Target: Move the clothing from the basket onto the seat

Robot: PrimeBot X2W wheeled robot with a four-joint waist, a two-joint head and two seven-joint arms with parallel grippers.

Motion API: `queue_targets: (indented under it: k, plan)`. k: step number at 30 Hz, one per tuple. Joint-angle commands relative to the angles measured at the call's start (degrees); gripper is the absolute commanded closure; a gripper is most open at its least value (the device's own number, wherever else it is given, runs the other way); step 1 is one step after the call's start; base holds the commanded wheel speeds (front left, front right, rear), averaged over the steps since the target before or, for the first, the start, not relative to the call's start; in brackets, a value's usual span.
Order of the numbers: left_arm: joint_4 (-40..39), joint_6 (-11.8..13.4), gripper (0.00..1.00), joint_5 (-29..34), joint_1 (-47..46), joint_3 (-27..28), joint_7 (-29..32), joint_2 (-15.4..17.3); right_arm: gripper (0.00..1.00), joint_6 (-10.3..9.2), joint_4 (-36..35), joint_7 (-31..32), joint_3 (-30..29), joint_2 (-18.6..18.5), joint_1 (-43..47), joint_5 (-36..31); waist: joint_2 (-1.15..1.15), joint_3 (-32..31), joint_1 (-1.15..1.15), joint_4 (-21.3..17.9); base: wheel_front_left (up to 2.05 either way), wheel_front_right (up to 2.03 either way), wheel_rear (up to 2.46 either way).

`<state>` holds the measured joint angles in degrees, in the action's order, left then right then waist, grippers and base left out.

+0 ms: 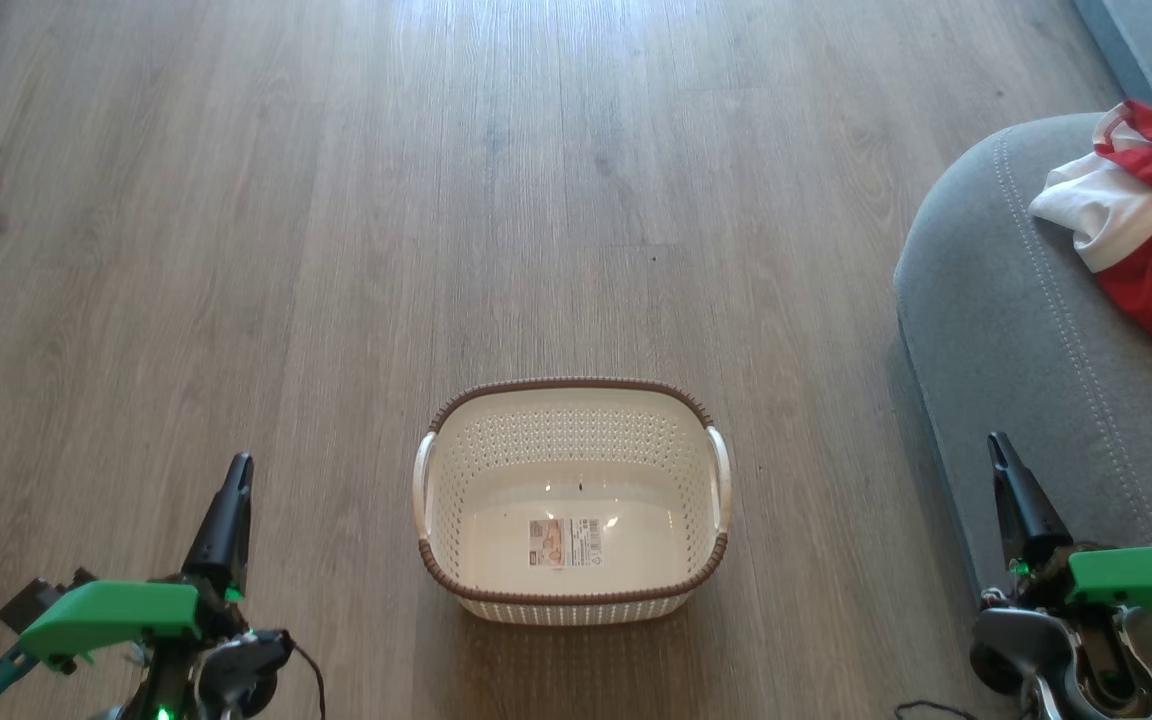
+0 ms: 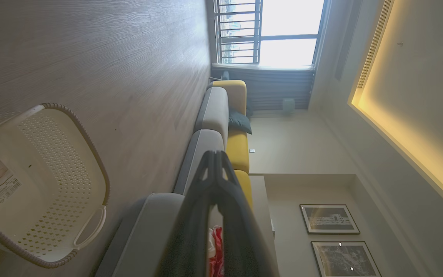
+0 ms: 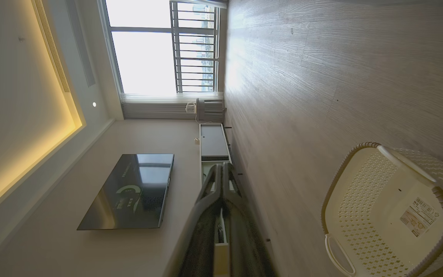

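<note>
The cream basket (image 1: 572, 500) stands on the wood floor, nothing inside but the label on its bottom; it also shows as the basket (image 2: 33, 184) and the basket (image 3: 390, 215) in the wrist views. The red and white clothing (image 1: 1151, 215) lies crumpled on the grey seat (image 1: 1016, 330) at the right; a red strip of clothing (image 2: 217, 250) peeks behind my left fingers. My left gripper (image 1: 234, 470) hangs shut at lower left, far from the basket, holding nothing. My right gripper (image 1: 998, 445) is shut and holds nothing beside the seat's front edge.
Bare wood floor (image 1: 336, 200) spreads all around the basket. A grey and yellow sofa (image 2: 221, 127) runs toward a bright window (image 2: 283, 30). A dark television (image 3: 129, 192) hangs on the wall above a low cabinet (image 3: 212, 142).
</note>
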<state>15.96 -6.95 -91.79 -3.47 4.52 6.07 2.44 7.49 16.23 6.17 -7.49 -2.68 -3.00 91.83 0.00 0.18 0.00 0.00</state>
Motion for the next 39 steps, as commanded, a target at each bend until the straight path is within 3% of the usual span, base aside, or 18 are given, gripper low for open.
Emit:
queue_targets:
  k: [1, 39]
  plan:
    - [-1.90, -0.54, 1.00, -0.37, -2.73, 2.01, 0.43, 0.43, 1.00, 0.00, -2.21, 0.32, 0.96, -0.20, -3.18, 0.33, 0.00, 0.00, 0.00, 0.00, 0.00, 0.00, 0.00]
    - [-1.91, -0.54, 1.00, -0.38, -2.72, 2.00, 0.42, 0.43, 1.00, 0.00, -2.21, 0.32, 0.97, -0.20, -3.18, 0.34, 0.00, 0.00, 0.00, 0.00, 0.00, 0.00, 0.00]
